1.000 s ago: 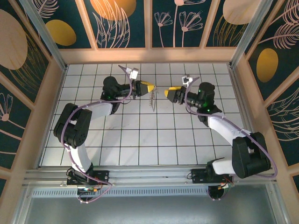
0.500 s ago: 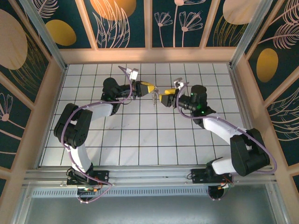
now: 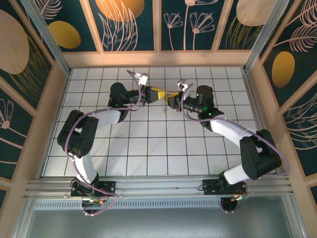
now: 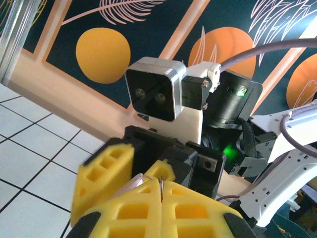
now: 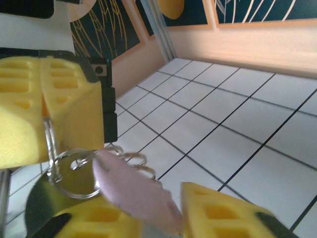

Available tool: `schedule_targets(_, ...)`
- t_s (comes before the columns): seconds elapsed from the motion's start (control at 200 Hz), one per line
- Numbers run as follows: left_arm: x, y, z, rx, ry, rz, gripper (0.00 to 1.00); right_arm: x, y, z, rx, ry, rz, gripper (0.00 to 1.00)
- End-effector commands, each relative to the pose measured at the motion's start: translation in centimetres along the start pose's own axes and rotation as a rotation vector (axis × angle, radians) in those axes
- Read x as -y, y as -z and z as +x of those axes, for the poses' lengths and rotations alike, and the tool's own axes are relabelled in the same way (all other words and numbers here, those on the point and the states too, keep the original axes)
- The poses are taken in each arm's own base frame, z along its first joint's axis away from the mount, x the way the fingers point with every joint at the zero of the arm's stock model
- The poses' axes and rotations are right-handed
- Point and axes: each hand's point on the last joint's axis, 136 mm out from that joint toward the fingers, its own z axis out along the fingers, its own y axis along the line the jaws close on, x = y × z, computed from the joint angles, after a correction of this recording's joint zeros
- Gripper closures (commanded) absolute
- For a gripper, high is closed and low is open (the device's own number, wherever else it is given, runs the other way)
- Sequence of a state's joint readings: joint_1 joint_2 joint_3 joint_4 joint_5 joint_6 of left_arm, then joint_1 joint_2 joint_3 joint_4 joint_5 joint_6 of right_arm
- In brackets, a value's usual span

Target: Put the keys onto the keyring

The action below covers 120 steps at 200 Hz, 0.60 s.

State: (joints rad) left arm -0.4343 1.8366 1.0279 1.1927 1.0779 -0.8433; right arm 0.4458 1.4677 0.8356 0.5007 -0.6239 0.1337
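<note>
Both arms stretched forward and bent inward to meet. The left hand (image 3: 159, 93) was clamped shut; the right hand (image 3: 170, 101) faced it almost tip to tip, its grip unclear.

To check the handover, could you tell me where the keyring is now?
In the right wrist view the keyring hangs at lower left from the shut left gripper, beside the pink-headed key, over the far middle of the table.
</note>
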Motion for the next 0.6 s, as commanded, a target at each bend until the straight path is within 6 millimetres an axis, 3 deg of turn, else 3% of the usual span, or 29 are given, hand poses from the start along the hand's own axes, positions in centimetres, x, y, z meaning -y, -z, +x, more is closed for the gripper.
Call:
schedule_targets(0.0,2.6,-0.3,-2.3,0.031,-0.086,0.042,1.00,-0.9,-0.1,-0.1,-0.004,0.025,-0.035,0.91)
schedule_targets(0.065,2.6,-0.3,-2.4,0.040,-0.088,0.038,1.00,-0.9,0.1,0.3,-0.009,0.020,-0.031,1.00)
schedule_targets(0.35,3.0,-0.1,-3.1,0.072,-0.107,0.025,1.00,-1.2,0.3,1.8,-0.029,-0.004,-0.037,1.00)
schedule_targets(0.596,3.0,-0.1,-3.4,0.084,-0.108,0.023,1.00,-2.6,-1.2,2.7,-0.069,0.003,-0.078,1.00)
